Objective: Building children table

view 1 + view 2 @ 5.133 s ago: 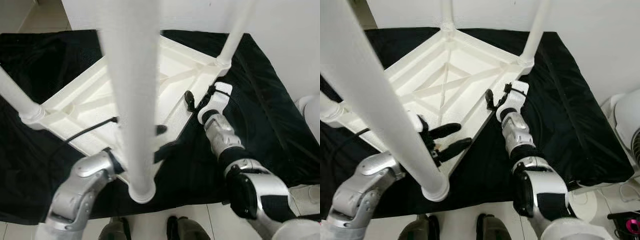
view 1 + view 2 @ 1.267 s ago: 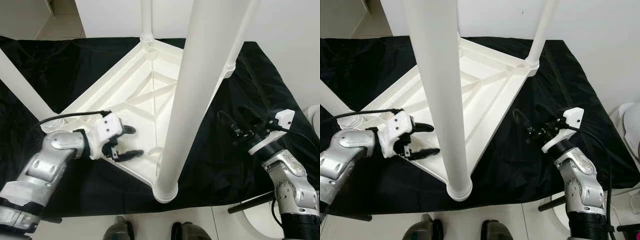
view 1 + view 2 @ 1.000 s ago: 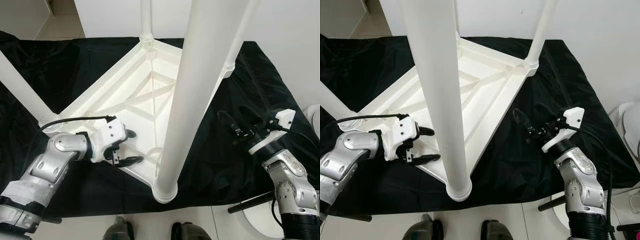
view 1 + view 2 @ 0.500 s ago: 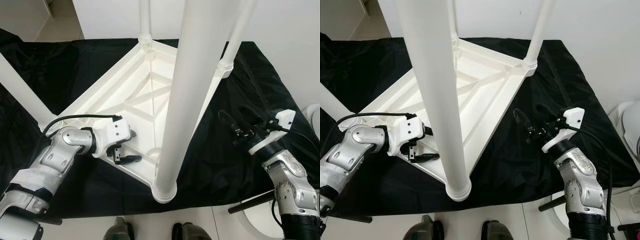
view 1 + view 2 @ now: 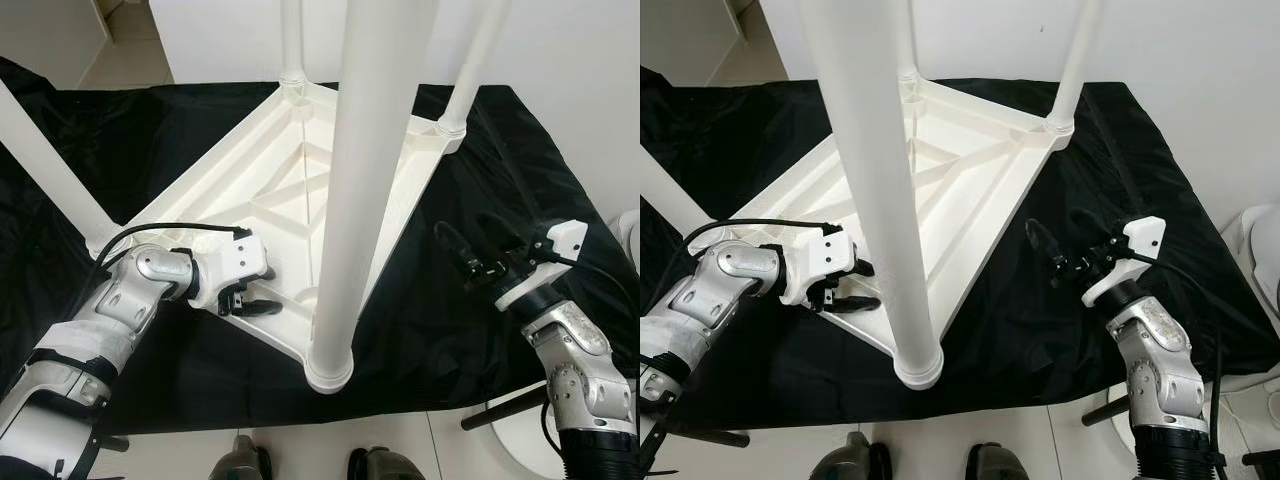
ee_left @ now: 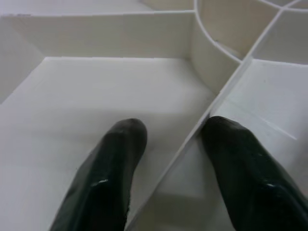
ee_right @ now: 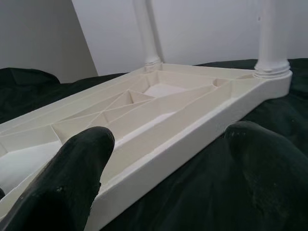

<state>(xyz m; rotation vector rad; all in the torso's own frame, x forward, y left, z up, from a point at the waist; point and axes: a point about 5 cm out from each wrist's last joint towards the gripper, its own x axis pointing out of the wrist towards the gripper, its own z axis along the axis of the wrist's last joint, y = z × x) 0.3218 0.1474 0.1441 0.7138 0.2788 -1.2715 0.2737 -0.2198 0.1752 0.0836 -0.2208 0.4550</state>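
My feet: two dark shoe tips (image 5: 245,462) show at the near edge, on a pale tiled floor (image 5: 420,450).

Nearest leg: a thick white plastic table leg (image 5: 345,220) stands upright from the near corner of the table, its round collar at the base, and rises out of the top of the head views.

Table: the white plastic children's table (image 5: 300,190) lies upside down on a black cloth (image 5: 130,150). Its underside faces up, a shallow square frame split into open cells by crossing ribs. I see nothing lying loose in the cells.

My left gripper (image 5: 258,290): it reaches into the table's underside near the front-left edge, just beside the nearest leg. Its two black fingers (image 6: 110,168) are a little apart and straddle one thin white rib, one finger in each neighbouring cell. I cannot tell whether they touch the rib.

My right gripper (image 5: 1065,250): it hangs over the black cloth to the right of the table, apart from the frame. Its two black fingers (image 7: 77,173) are spread wide with nothing between them, and they point toward the table's side wall.

Other legs: one white leg (image 5: 45,165) slants off at the left corner, one (image 5: 470,65) stands at the right corner, and one (image 5: 291,40) at the far corner.

Beyond: a plain white wall (image 5: 1180,70) lies behind the cloth, and a white rounded object (image 5: 1265,245) sits at the right edge.
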